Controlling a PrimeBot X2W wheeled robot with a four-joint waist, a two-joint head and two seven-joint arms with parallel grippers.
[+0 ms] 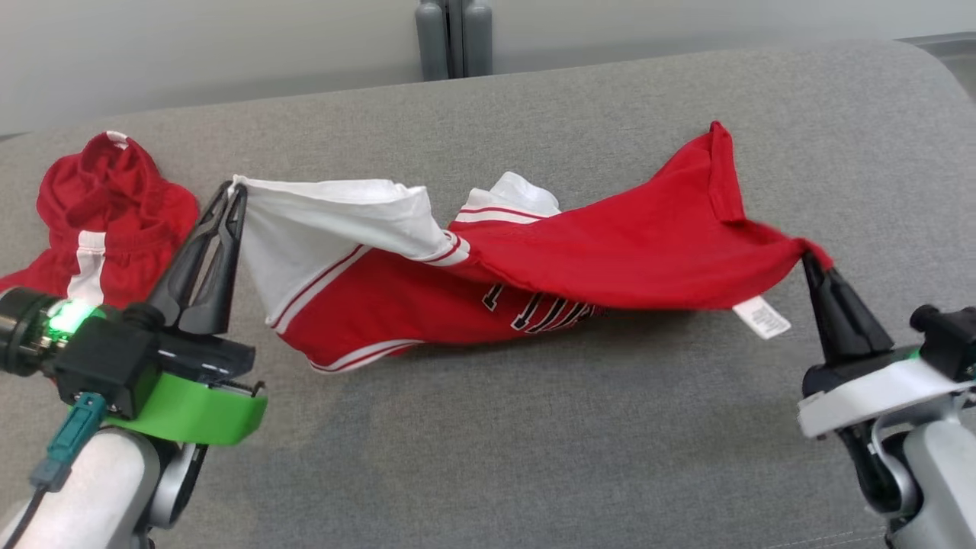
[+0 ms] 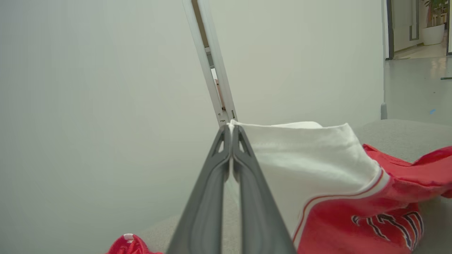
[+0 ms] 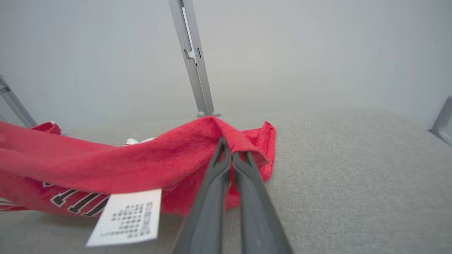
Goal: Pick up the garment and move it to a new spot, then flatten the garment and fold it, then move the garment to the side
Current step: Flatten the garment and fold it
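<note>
The garment (image 1: 579, 259) is a red jersey with white sleeves, striped trim and black lettering, stretched across the grey padded surface (image 1: 534, 427). My left gripper (image 1: 235, 192) is shut on the white sleeve's corner at the left, seen close in the left wrist view as white cloth (image 2: 303, 155) pinched at the tips of the left gripper (image 2: 231, 127). My right gripper (image 1: 807, 253) is shut on a red corner at the right; in the right wrist view the right gripper (image 3: 231, 148) pinches red fabric (image 3: 141, 162). A white care label (image 1: 761, 317) hangs below the red edge.
A second red garment (image 1: 107, 213) with a white stripe lies bunched at the far left of the surface. A grey post (image 1: 454, 38) stands behind the back edge. A pale wall lies beyond.
</note>
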